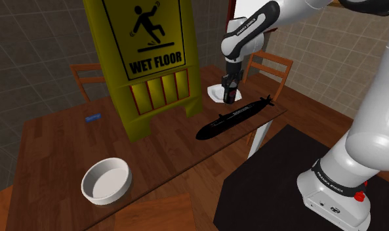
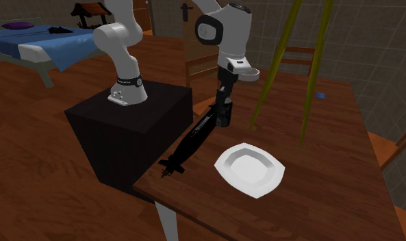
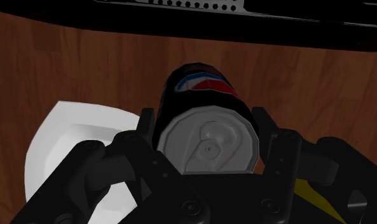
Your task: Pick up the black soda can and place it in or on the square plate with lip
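Holding black soda can point(image 3: 209, 143) upright, tool point(image 3: 205, 124) clamped on its sides. Square plate point(image 3: 53, 140) lies just beside tool, lower. Next: keep grip firm, shift over plate middle, lower gently, release only once seated.

fingers point(image 3: 147, 130) pinched inward, wrist downward

I can read big black words, WET FLOOR, on the yellow sign point(image 1: 143, 62) standing on the table point(image 1: 55, 151). Above the words, the sign has a black drawing of a person slipping, inside a rectangular frame. The soda can point(image 3: 203, 86) has a red, white and blue mark, but I see no words on it. The black submarine point(image 1: 233, 118) and the white arm point(image 1: 252, 29) have tiny white letters that I cannot read.
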You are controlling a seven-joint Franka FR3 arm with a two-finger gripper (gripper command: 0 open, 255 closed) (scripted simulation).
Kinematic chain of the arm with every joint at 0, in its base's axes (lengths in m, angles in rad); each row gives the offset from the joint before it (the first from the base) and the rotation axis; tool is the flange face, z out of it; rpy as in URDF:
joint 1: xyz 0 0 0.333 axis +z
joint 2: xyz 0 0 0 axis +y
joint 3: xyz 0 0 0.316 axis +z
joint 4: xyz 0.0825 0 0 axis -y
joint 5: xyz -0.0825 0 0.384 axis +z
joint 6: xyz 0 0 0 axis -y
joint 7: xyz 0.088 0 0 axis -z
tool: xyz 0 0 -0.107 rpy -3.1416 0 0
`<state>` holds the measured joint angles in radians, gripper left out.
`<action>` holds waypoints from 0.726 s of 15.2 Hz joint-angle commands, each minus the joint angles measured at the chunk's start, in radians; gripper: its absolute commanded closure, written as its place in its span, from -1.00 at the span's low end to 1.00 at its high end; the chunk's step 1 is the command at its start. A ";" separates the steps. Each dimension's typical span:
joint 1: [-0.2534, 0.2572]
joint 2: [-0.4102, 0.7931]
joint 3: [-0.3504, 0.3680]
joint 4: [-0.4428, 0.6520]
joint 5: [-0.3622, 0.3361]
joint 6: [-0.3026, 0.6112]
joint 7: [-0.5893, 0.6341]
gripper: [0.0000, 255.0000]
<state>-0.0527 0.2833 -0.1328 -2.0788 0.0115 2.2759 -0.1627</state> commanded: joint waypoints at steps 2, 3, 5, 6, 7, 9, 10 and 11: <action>-0.028 0.076 -0.008 0.130 0.012 -0.055 -0.040 1.00; -0.038 0.104 -0.011 0.179 0.016 -0.075 -0.053 1.00; -0.058 0.162 -0.014 0.282 0.024 -0.119 -0.077 1.00; -0.069 0.193 -0.015 0.336 0.028 -0.143 -0.089 1.00; -0.080 0.225 -0.016 0.393 0.032 -0.167 -0.100 1.00; -0.102 0.294 -0.017 0.514 0.039 -0.221 -0.120 1.00; -0.113 0.331 -0.018 0.580 0.043 -0.250 -0.129 1.00; -0.125 0.370 -0.018 0.650 0.047 -0.281 -0.138 1.00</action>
<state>-0.1632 0.6140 -0.1491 -1.5077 0.0544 2.0353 -0.2873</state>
